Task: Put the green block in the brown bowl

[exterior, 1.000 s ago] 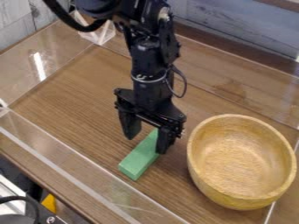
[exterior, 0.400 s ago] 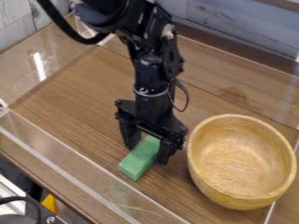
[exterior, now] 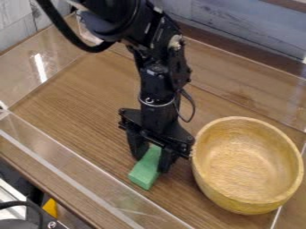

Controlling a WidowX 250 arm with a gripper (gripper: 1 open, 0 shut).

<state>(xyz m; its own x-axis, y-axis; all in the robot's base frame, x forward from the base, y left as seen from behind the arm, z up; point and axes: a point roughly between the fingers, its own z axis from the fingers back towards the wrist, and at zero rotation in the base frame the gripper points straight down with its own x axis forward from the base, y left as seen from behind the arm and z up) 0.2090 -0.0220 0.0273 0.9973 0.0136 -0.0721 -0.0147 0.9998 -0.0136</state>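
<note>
Compared with a second earlier, the black claw [exterior: 155, 156] stands lower over the block and its two fingers have drawn inward; the block's far end now sits between them, and the block lies a little nearer the bowl. At far left, a clear plastic wall [exterior: 48, 152] with glossy reflections borders the bench [exterior: 84, 98], a brown wood-grain laminate surface with fine straight streaks. At centre, the black jointed robot arm [exterior: 156, 63] descends vertically, a dark cable looping beside it. Its claw points down with a finger on each long side of the bright green, flat rectangular bar [exterior: 148, 170]; whether the fingers press the block cannot be told. The bar has plain matte faces, lies flat on the bench, and its near end projects toward the viewer. At right, just beside the claw yet apart from the block, rests the round, light tan wooden bowl [exterior: 248, 165], thick-rimmed with visible curved grain.
</note>
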